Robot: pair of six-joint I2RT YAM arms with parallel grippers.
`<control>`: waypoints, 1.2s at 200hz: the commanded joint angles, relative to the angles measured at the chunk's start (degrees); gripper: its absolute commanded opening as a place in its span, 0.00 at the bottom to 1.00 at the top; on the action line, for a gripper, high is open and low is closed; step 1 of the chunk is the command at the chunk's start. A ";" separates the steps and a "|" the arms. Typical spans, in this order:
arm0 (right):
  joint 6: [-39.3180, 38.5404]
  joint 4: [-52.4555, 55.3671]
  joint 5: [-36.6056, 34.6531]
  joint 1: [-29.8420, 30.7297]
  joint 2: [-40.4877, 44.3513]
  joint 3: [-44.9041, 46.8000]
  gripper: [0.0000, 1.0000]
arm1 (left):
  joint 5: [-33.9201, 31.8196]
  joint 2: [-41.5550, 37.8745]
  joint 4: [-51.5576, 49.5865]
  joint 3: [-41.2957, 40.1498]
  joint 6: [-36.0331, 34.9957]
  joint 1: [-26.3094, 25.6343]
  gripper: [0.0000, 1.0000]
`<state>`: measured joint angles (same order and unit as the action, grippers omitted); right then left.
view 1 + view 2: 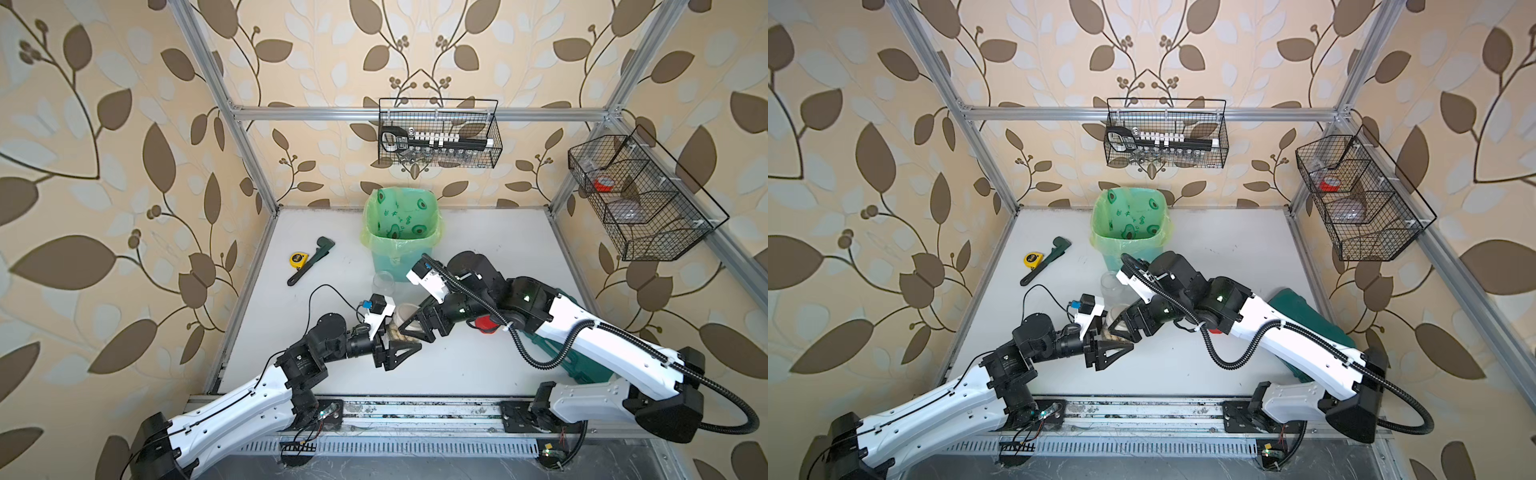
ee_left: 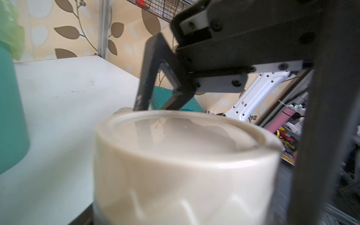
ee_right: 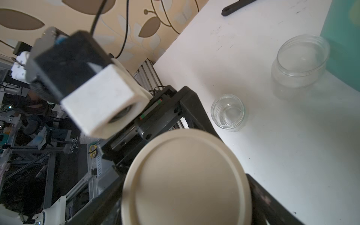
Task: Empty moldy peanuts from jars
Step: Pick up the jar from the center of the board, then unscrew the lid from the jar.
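A short jar (image 1: 400, 332) with a beige lid (image 3: 185, 185) is held up off the table, and pale moldy peanuts (image 1: 1116, 332) show through its glass. My left gripper (image 1: 395, 338) is shut on the jar's body. My right gripper (image 3: 185, 172) is open and straddles the lid (image 2: 185, 155), with a gap showing at one finger (image 2: 321, 136). An empty lidless jar (image 1: 383, 282) (image 3: 302, 62) stands by the mint-green bin (image 1: 390, 259). A small empty glass jar (image 3: 228, 112) stands near it. A red lid (image 1: 484, 323) shows partly under the right arm.
The bin (image 1: 1113, 259), lined with a green bag, stands at the back middle. A wrench (image 1: 311, 259) and a yellow tape measure (image 1: 298, 259) lie at the back left. A dark green case (image 1: 1304, 307) lies under the right arm. Wire baskets (image 1: 440, 133) hang on the walls.
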<state>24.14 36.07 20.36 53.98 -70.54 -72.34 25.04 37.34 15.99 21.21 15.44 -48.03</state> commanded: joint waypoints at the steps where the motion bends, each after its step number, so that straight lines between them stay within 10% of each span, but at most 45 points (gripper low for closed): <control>1: 2.97 -10.88 -7.12 0.25 6.15 5.13 1.00 | -4.64 -1.81 5.70 1.01 0.62 -0.05 0.01; 110: -1.30 -14.92 -19.70 -1.21 6.48 -6.40 1.00 | -19.05 13.05 11.75 19.35 -7.74 -0.05 0.00; 168: 0.98 -30.01 -24.24 -1.15 15.74 14.23 1.00 | -23.54 12.37 17.52 14.69 -8.35 -0.07 0.00; 240: 1.32 -33.51 -19.32 -0.37 14.15 14.39 0.99 | -19.22 12.40 14.63 14.57 -7.68 -0.13 0.00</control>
<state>24.62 6.44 -0.62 52.97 -57.39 -57.32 4.08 51.05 26.04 34.17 7.79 -48.03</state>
